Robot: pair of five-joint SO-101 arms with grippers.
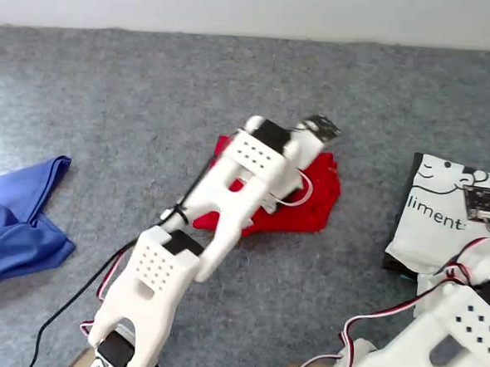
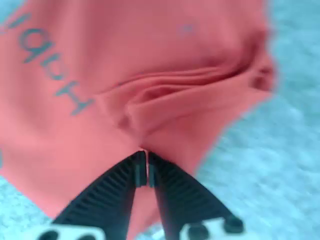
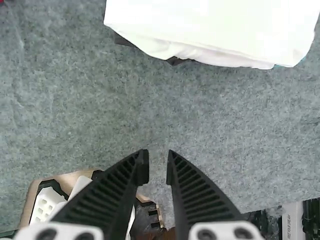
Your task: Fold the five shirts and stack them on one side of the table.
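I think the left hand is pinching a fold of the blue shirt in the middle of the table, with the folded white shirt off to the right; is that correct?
Not quite: the shirt pinched by the left hand is the red shirt, as the left wrist view shows. It does lie centrally, with the folded white shirt to the right.

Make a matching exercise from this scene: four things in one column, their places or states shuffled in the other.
Things:
1. red shirt
2. blue shirt
3. white shirt
4. right gripper

Places or states:
A. folded, at the high view's right edge
B. open, over bare mat
C. crumpled, at the high view's left edge
D. mid-table, pinched by the left gripper

Pairs: 1-D, 2-C, 3-A, 4-B
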